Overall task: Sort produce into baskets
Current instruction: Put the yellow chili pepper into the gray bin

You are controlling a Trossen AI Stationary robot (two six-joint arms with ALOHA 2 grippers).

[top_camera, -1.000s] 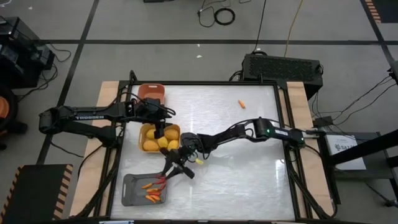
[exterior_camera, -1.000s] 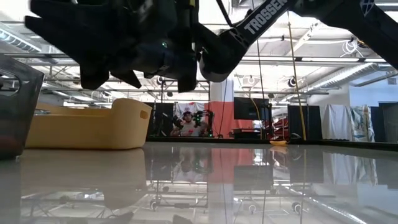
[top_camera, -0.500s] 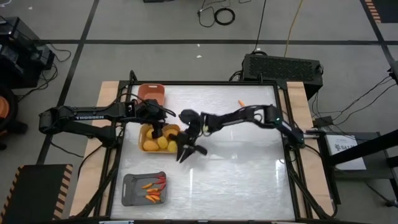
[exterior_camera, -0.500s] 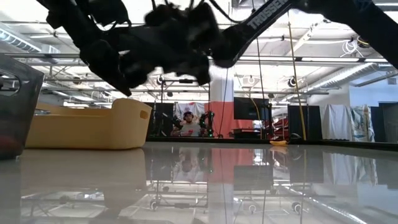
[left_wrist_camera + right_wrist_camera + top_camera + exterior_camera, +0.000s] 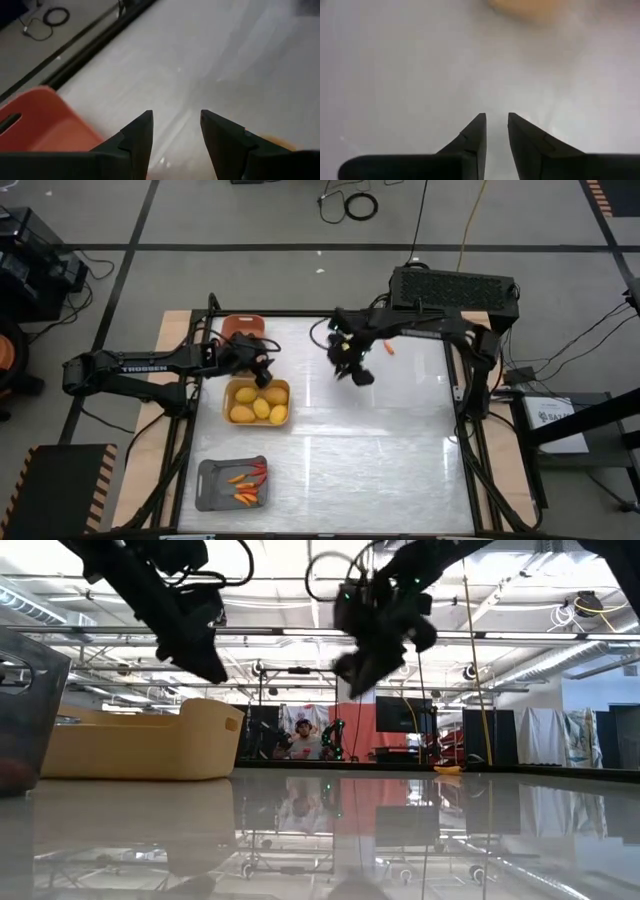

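One orange stick (image 5: 388,347) lies loose on the table (image 5: 400,430), so we widen the right gripper's (image 5: 352,369) narrow, empty gap before lowering over it.

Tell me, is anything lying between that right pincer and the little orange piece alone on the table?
Nothing visible does. The right pincer hangs above bare white tabletop, and the small orange carrot-like piece lies just beyond it toward the far edge, with only clear surface between them.
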